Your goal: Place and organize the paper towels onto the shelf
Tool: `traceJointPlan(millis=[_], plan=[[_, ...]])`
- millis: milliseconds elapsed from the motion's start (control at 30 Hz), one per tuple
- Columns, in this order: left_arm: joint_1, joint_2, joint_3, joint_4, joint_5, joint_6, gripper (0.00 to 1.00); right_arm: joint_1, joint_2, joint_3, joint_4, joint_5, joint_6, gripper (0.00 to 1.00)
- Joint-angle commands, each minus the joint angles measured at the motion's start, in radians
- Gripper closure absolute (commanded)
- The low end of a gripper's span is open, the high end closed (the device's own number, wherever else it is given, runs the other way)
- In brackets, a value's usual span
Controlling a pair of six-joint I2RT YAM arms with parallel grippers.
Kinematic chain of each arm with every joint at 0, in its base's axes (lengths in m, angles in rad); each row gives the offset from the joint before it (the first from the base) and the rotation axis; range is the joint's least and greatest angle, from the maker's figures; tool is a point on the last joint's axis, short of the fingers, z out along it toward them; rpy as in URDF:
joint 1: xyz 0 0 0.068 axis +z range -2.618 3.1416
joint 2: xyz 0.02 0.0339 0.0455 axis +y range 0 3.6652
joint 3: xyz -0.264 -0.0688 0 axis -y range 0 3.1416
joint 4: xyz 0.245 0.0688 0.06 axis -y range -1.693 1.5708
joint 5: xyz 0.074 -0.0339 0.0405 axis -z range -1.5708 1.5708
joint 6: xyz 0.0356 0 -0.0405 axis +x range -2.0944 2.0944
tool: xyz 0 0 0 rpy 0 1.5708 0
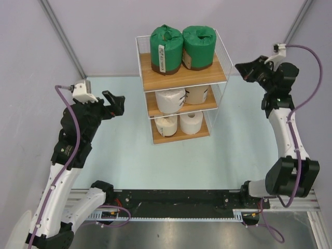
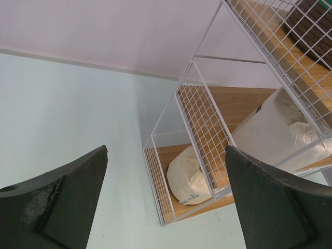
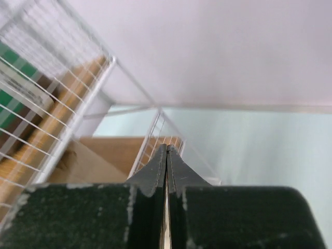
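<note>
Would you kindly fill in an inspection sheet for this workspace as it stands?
Surface: pale green table, bare around the shelf.
Job's things: top tier, left green roll and right green roll; middle tier, white roll and tan roll; bottom tier, left cream roll and right cream roll.
Clutter: nothing seen.
Grippers: left gripper open, empty; right gripper shut, empty.
Cables: left purple cable and right purple cable run along the arms.
Surroundings: plain pale walls.
</note>
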Motion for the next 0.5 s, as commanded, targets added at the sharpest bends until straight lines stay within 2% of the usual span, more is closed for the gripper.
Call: traceJointPlan(millis=[0, 100, 133, 167, 233, 267, 333, 400, 467], plan=[[0.010, -0.019, -0.016, 0.006, 0.007, -0.011, 0.00, 0.008, -0.178, -0.021, -0.033, 0.278, 0.055, 1.00], [0.010, -0.028, -0.027, 0.003, 0.006, -0.017, 0.00, 0.083, -0.314, -0.061, -0.335, 0.444, 0.077, 1.00], [0.010, -0.030, -0.024, -0.001, 0.007, -0.022, 0.00, 0.109, -0.368, -0.101, -0.370, 0.513, 0.081, 1.00], [0.010, -0.031, -0.021, -0.001, 0.009, -0.025, 0.00, 0.222, -0.421, -0.138, -0.398, 0.562, 0.087, 1.00], [0.010, -0.028, -0.012, -0.004, 0.019, -0.024, 0.00, 0.327, -0.571, -0.239, -0.444, 0.703, 0.114, 1.00], [0.010, -0.028, 0.002, -0.010, 0.021, -0.024, 0.00, 0.440, -0.608, -0.257, -0.459, 0.742, 0.122, 1.00], [0.011, -0.024, 0.008, -0.017, 0.024, -0.016, 0.00, 0.540, -0.683, -0.277, -0.519, 0.840, 0.142, 1.00], [0.013, -0.027, 0.011, -0.020, 0.023, -0.013, 0.00, 0.658, -0.712, -0.287, -0.536, 0.875, 0.150, 1.00], [0.011, -0.034, -0.002, -0.017, 0.024, -0.017, 0.00, 0.713, -0.722, -0.310, -0.504, 0.872, 0.154, 1.00]])
